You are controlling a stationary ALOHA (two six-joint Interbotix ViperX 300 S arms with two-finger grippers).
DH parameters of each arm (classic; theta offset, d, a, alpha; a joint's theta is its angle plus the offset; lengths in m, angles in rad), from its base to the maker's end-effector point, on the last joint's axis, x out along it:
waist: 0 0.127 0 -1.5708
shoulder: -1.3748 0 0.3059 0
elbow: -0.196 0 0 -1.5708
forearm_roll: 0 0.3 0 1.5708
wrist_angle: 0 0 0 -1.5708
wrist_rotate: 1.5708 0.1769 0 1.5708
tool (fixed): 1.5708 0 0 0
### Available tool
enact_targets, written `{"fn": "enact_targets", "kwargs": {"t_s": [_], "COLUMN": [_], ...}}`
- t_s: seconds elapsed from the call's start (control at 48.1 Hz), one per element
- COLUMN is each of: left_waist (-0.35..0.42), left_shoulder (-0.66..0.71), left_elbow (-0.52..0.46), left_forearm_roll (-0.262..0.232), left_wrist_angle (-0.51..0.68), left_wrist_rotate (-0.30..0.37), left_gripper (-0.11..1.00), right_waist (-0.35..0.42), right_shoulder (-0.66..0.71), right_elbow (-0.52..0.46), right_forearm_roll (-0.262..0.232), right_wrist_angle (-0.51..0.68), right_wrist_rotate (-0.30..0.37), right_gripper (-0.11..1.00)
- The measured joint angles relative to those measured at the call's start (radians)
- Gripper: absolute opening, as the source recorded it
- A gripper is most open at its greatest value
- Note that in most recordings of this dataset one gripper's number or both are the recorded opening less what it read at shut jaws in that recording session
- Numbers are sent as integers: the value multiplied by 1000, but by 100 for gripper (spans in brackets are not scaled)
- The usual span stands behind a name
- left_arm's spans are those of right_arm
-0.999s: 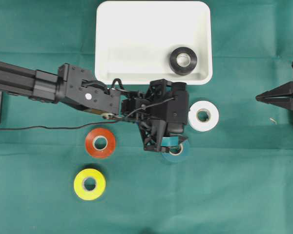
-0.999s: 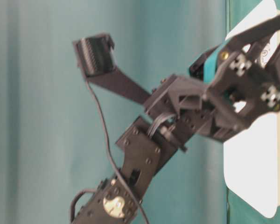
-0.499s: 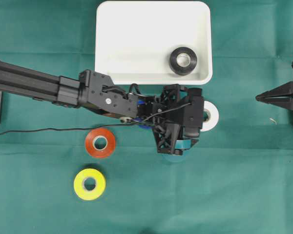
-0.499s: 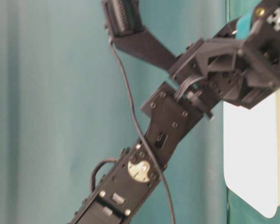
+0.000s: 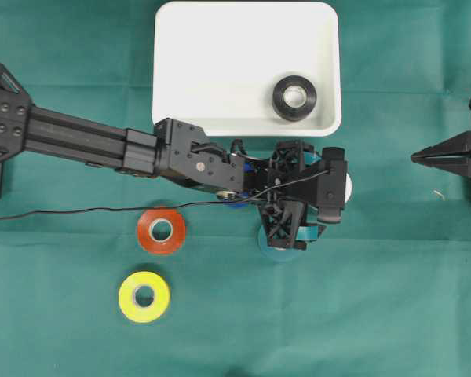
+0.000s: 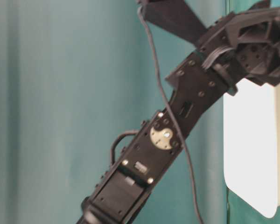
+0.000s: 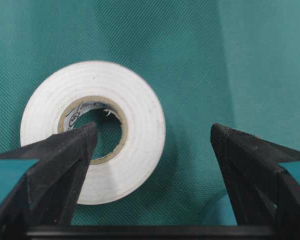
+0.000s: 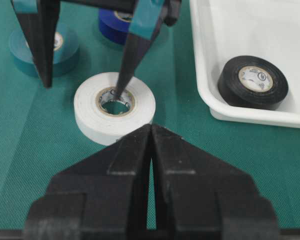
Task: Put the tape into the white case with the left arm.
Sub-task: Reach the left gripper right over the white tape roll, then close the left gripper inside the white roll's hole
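A white tape roll (image 8: 114,107) lies flat on the green cloth (image 5: 361,314), just outside the near right corner of the white case (image 5: 220,55). The left gripper (image 8: 82,87) hangs over it with its two pointed, teal-banded fingers spread wide apart. One fingertip (image 8: 119,91) points down into the roll's cardboard core; the other is outside the roll, above bare cloth on the side toward a teal tape roll (image 8: 44,47). Nothing is gripped. Whether the tip in the core touches the roll cannot be told.

Inside the case, a black tape roll (image 5: 294,96) lies flat near its right end. A blue tape roll (image 8: 117,24) sits under the left gripper's wrist, partly hidden by it. Further left on the cloth lie an orange tape roll (image 5: 161,230) and, nearer, a yellow tape roll (image 5: 144,296). At the far right edge, well apart from everything, the right gripper (image 5: 416,158) rests with its fingers pressed together, empty.
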State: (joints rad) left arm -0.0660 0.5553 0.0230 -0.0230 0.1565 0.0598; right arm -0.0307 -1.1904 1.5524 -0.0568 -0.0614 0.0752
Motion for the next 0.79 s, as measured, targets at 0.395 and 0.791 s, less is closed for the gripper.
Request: {"fn": "enact_targets", "kwargs": {"t_s": [0.395, 0.791], "left_waist": [15, 14], "left_shoulder": [40, 54], "left_elbow": [-48, -87], "left_forearm_roll": [0, 5], "left_wrist_angle": [58, 129], "left_wrist_rotate": [0, 2], "left_gripper": [99, 90], "right_waist": [0, 2], "right_shoulder": [0, 0], "right_elbow": [0, 0], "right_forearm_roll": [2, 0], "right_wrist_angle": [0, 0], "right_wrist_rotate": [0, 0], "right_gripper": [-9, -9]}}
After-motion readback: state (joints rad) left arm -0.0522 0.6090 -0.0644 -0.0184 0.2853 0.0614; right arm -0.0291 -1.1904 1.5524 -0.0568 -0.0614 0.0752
